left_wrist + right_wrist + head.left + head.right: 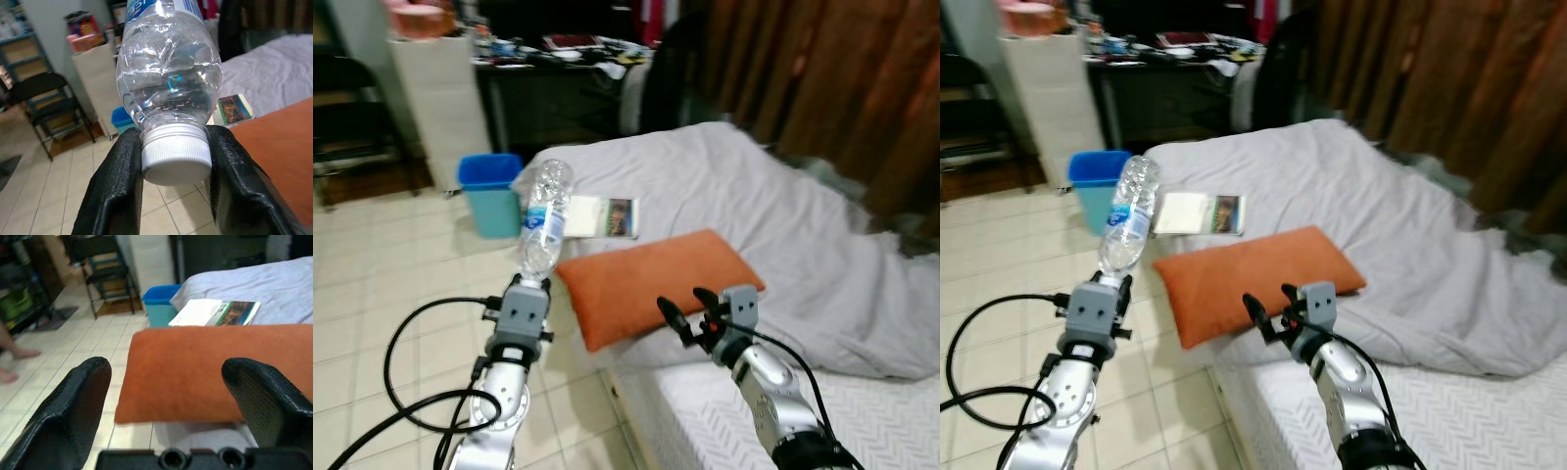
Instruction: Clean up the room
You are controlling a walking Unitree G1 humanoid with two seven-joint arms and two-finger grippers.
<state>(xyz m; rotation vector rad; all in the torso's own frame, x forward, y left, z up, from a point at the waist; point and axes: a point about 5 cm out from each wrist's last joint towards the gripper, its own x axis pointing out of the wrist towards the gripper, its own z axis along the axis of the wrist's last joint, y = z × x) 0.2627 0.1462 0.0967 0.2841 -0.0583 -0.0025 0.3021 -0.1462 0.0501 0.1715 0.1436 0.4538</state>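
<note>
Clear plastic, crumpled and capped in white: the water bottle (pixel 544 217) stands inverted, directly at 12 o'clock above the left pincer (pixel 530 283), which is pinching its white cap (pixel 176 152) between both black fingers (pixel 113 196). The bottle is held over the tiled floor (pixel 382 284), just beside the bed's near corner.

The right pincer (pixel 689 310) hangs at 5 o'clock in the head views, fingers spread wide and gripping nothing, in front of the orange pillow (pixel 651 282) at the mattress edge.

Beyond the pillow, at 11 o'clock from it, a booklet (pixel 602 216) lies flat on the grey bed sheet (pixel 773 225). A blue bin (pixel 491 193) stands on the floor at 10 o'clock from the bottle, beside the bed. Farther back, a cluttered dark tabletop (pixel 563 57) and brown curtains (pixel 822 78).

The left wrist view adds a black folding chair (pixel 46 105); the right wrist view shows a person's bare feet (pixel 14 363) on the tiles.
</note>
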